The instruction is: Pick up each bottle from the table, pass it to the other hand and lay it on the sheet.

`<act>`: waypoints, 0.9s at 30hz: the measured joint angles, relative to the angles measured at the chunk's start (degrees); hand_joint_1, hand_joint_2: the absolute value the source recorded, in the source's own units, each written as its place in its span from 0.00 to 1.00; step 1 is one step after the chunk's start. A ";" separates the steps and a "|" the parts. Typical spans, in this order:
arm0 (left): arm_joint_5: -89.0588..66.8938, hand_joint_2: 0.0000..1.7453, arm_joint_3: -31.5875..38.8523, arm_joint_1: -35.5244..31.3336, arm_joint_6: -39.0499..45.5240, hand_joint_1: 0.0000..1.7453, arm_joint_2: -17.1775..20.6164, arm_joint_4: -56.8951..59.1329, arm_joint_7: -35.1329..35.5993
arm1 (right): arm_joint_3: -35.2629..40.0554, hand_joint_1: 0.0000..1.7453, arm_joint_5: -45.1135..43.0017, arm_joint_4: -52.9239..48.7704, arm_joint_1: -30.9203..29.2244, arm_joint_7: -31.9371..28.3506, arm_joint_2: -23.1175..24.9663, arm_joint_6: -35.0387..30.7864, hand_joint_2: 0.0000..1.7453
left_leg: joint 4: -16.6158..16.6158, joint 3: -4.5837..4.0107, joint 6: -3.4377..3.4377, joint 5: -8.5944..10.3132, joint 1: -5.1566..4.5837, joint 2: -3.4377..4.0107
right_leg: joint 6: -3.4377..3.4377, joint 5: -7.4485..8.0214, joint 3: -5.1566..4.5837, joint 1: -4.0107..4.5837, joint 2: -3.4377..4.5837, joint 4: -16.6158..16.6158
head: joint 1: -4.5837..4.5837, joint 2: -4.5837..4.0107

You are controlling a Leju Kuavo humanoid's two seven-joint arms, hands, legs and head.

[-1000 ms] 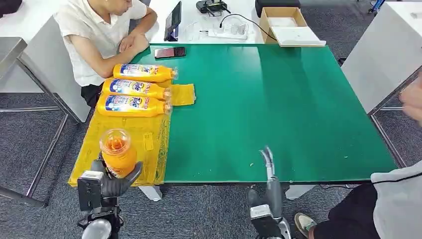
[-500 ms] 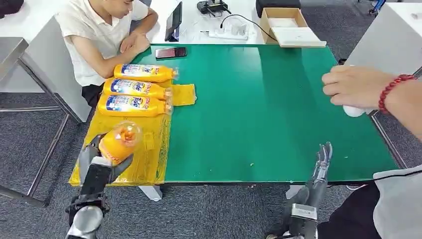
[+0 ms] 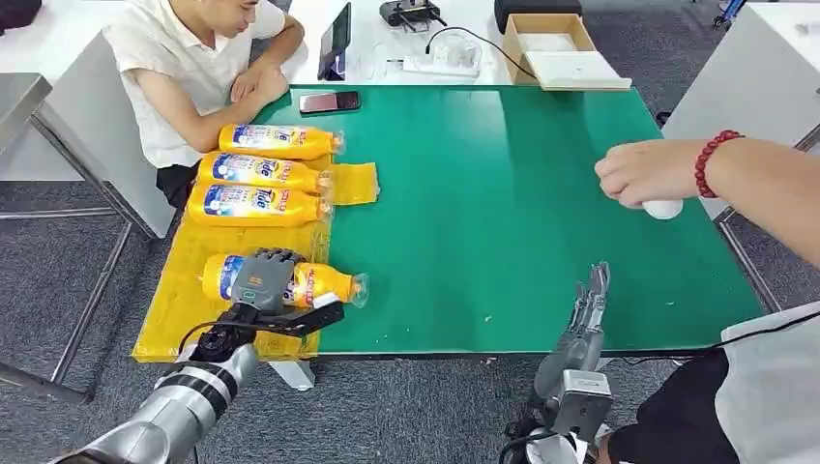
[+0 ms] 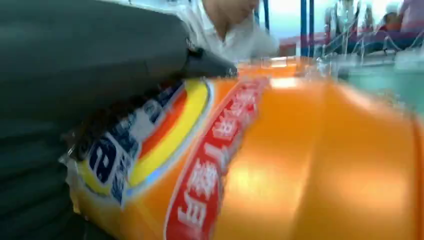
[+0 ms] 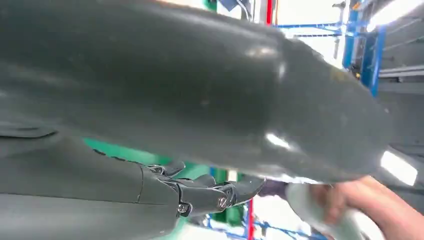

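- Fingers [image 3: 271, 257] of the left hand [image 3: 259, 280] wrap over the top of a bottle [image 3: 324, 284], clamped around its labelled middle; the thumb reaches out along the near side, toward the neck.
- Bottle lies on its side on the yellow sheet [image 3: 184, 300], base to the left, clear cap past the sheet's right edge over the green table [image 3: 503, 193].
- In the left wrist view the bottle [image 4: 300, 165] looms close and blurred, orange with a red band and a blue-and-yellow label, the hand's dark cover [image 4: 90, 55] pressed against it.
- Three more bottles [image 3: 261, 172] lie side by side further up the sheet, parallel, caps to the right, apart from the held one.
- Fingers [image 3: 590, 295] of the right hand [image 3: 580, 319] stand straight and close together, pointing up at the table's near edge, holding nothing; in the right wrist view the fingers [image 5: 210, 192] lie extended beside the thumb's broad grey mass.
- A person's hand [image 3: 643, 174] with a red bead bracelet [image 3: 714, 159] hovers over the table's right side, holding a white object [image 3: 663, 208], well beyond the right hand.
- A person in a white shirt [image 3: 184, 68] sits at the table's far left corner, arms folded on the edge, near a dark phone [image 3: 329, 101].
- Beyond the far edge: a cardboard box [image 3: 556, 48] and a power strip [image 3: 440, 60] with cables.
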 measured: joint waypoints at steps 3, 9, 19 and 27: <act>-0.68 1.00 -1.03 -3.31 -2.87 1.00 0.11 4.33 1.60 | 0.07 0.00 -0.29 0.57 -0.35 0.02 1.00 1.29 0.00 | -0.01 0.11 -0.04 -0.05 0.01 -0.09 | -0.03 -0.05 0.11 0.00 -0.01 0.04 | -0.04 0.00; -2.41 1.00 -2.38 -6.81 -7.74 0.15 0.02 8.58 5.75 | 0.11 0.00 -0.28 1.31 -0.42 0.00 1.99 1.06 0.00 | -0.03 0.30 -0.23 -0.04 0.02 0.05 | -0.20 0.07 0.17 0.02 0.03 0.05 | -0.02 0.00; 9.27 1.00 1.17 -8.62 -17.61 0.00 -1.71 10.11 3.72 | 0.07 0.00 0.46 2.89 -0.90 0.02 2.41 1.12 0.00 | -0.03 0.54 -0.26 0.03 0.03 0.04 | -0.22 0.09 0.42 0.03 0.02 0.10 | -0.04 0.00; 18.58 1.00 7.56 -9.14 -23.97 0.00 -3.32 9.89 -3.52 | 0.63 0.00 0.59 4.74 -2.11 0.00 2.41 1.27 0.00 | -0.03 0.60 -0.17 0.11 -0.03 -0.37 | -0.08 -0.05 0.65 -0.03 -0.31 0.07 | -0.02 0.00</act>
